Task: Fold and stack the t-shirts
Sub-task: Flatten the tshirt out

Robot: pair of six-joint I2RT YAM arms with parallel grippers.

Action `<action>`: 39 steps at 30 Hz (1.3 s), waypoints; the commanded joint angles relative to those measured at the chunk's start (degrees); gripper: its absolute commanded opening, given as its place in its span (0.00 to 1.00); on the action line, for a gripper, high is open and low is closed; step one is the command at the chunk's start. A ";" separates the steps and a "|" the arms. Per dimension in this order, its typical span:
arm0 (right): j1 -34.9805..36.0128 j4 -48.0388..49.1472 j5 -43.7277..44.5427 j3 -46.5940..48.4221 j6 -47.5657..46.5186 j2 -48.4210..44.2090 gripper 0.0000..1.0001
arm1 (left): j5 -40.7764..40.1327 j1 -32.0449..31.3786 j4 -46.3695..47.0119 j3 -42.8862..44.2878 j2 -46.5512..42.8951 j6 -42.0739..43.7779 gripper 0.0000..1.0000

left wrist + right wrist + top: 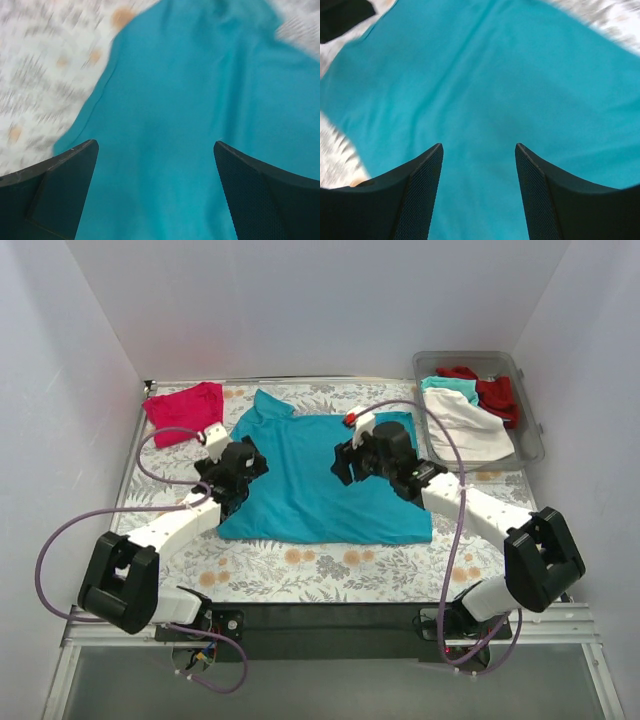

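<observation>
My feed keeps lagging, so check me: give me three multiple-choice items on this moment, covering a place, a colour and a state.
1. Where does the magenta t-shirt lie on the table?
A near right corner
B far left corner
C hanging off the near edge

2. What colour is the spread t-shirt under both arms?
A white
B red
C teal

3. How do the left gripper and the right gripper stand?
A both open
B both shut on cloth
C left shut, right open

Answers:
1 B, the top view shows it at the far left, apart from the spread one.
2 C, all three views show teal cloth.
3 A, each wrist view shows the fingers wide apart with nothing pinched between them.
</observation>
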 commanded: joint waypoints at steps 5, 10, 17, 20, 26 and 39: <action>12.87 3.81 3.67 -7.17 2.79 -4.53 0.53 | -5.06 -0.64 -15.21 -13.72 -13.05 -15.63 0.93; 17.00 5.13 4.02 -9.11 4.55 -2.60 0.53 | -6.30 -1.43 -19.43 -15.94 -22.20 -17.75 0.91; 19.82 5.22 4.81 -7.52 4.82 0.13 0.52 | 3.27 -1.44 -20.59 -18.49 -22.30 -22.14 0.89; 20.43 5.22 4.73 -8.14 4.90 -0.75 0.52 | 3.81 -1.44 -20.59 -20.16 -21.77 -24.87 0.87; 20.61 5.66 5.69 -10.94 4.90 -3.56 0.52 | 4.25 -1.52 -20.59 -20.95 -21.07 -27.16 0.82; 20.61 7.33 5.17 -12.01 5.87 1.26 0.52 | 6.97 -1.52 -20.94 -22.71 -21.31 -26.81 0.64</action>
